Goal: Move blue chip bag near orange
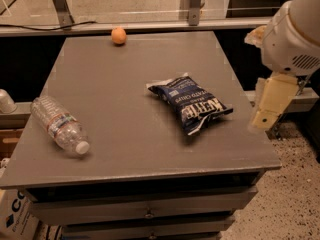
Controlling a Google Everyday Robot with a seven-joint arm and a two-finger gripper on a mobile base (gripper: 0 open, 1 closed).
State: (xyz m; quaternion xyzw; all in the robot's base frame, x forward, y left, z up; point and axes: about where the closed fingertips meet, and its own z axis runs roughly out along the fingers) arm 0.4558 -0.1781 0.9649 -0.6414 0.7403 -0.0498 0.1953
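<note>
Nothing done yet afaict: blue chip bag [190, 104] lies flat on the table [120, 94], right of centre, well apart from the orange [118, 35] at the far edge. My gripper [272, 104] hangs off the table's right side, near the bag but not touching it; it's wide open. Left to do: reach in, grab bag, set it next to the orange.

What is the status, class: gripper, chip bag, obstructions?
Gripper right of table. Blue chip bag mid-table, orange at far edge. Water bottle left, off path.
</note>
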